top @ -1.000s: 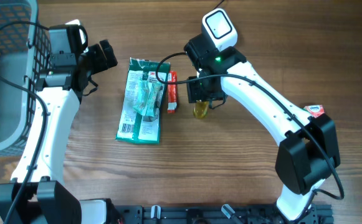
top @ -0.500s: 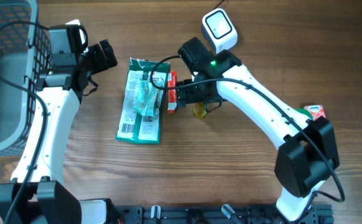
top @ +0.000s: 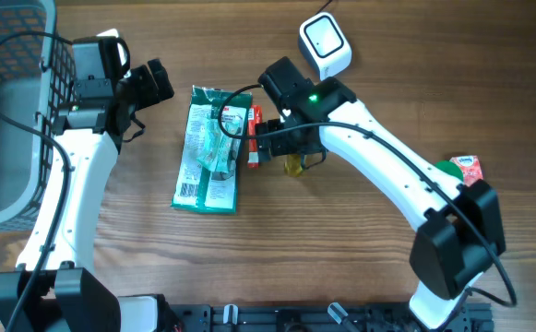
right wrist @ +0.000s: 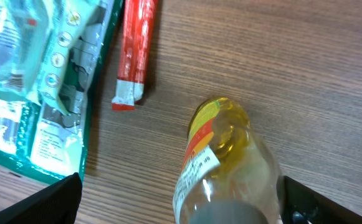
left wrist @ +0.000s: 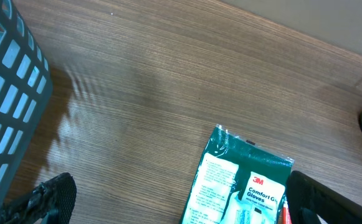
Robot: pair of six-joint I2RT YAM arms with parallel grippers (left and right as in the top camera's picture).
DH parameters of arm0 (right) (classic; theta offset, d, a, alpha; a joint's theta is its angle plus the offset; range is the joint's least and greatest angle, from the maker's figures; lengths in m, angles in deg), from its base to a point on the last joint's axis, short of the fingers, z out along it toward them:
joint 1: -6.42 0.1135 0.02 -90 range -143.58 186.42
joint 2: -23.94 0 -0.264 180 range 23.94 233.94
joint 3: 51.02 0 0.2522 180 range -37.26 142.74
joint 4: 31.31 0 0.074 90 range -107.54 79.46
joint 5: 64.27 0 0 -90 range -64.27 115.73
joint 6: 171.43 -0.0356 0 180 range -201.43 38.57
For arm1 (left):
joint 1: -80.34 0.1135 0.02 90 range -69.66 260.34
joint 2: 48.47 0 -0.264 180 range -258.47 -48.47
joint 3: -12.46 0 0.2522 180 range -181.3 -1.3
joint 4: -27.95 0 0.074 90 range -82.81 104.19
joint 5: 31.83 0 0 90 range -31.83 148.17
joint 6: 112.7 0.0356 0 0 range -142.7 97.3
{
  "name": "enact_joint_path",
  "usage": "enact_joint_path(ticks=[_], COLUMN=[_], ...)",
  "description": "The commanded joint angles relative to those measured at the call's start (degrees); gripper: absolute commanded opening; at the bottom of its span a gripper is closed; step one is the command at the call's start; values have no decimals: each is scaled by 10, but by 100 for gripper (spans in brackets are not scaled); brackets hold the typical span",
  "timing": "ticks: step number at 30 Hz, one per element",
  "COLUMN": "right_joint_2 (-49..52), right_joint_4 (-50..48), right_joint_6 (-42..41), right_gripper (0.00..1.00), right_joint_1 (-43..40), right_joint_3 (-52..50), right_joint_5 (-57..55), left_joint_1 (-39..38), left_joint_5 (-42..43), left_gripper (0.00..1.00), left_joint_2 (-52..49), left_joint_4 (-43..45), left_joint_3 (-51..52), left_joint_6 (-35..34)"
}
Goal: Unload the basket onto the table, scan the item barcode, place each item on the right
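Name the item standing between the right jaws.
The yellow bottle: it stands upright between the open jaws of the right gripper; the red stick and glove pack lie off to one side.

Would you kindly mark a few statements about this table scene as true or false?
1. The glove pack lies on the table, outside the basket. True.
2. The red sachet lies on the basket side of the glove pack. False: it lies along the other edge, between the pack and the bottle.
3. The right hand is shut on the bottle. False: it is open, and the bottle stands on the table between its fingers.
4. The left hand is open and holds nothing. True.
5. The white scanner sits inside the basket. False: it stands on the table beyond the right arm.
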Motion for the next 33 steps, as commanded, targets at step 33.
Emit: enact_joint_path(ticks=[33], right_joint_2=[-47], right_joint_4=[-12], right_joint_6=[-172], right_gripper=[63], right_joint_1=[2], right_joint_3=[-51], right_joint_5=[-73], left_joint_1=[2], left_joint_5=[-6], left_gripper=[100], left_joint_2=[0], left_joint_4=[0], left_joint_3=[-4], left_joint_6=[5])
